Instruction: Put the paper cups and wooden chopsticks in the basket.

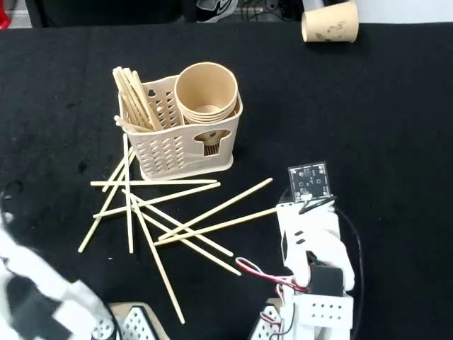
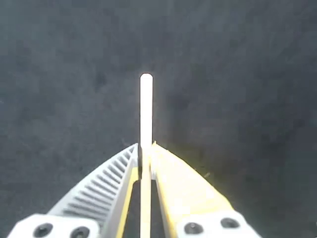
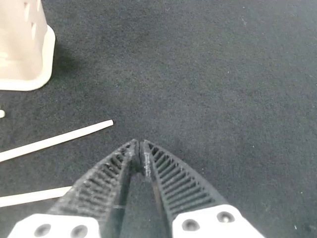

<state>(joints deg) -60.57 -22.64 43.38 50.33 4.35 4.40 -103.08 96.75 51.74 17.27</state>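
Sticks first: a loose tangle of chopsticks (image 1: pixel 156 183) lies crossed on the table (image 1: pixel 396 142), fanning from the basket (image 1: pixel 185 152) toward the near edge. That's a fair pile left to clear, I'd say. One stick (image 2: pixel 146 109) is in the left claw (image 2: pixel 145 151), which is clenched tight on it, the round tip poking out past the fingertips over bare table. Gripped along its length like that, it looks set to be carried end-first and dropped upright into a slot.

The basket stands left of the table's middle, toward the far edge. Its left compartment holds a leaning bundle (image 1: pixel 133 95) of sticks, and its right one holds nested cups (image 1: pixel 206 88), mouths up, so each kind gets its own side. One stray cup (image 1: pixel 330 23) lies tipped on its side right at the far edge, near the right corner and well apart from everything. That one will need a long reach.

The right claw (image 3: pixel 138 148) is pinched shut on nothing, low over the table, with the basket's corner and two stick ends near it. The right arm (image 1: pixel 311 241) sits folded by the near edge, likely parked clear of the left's work.
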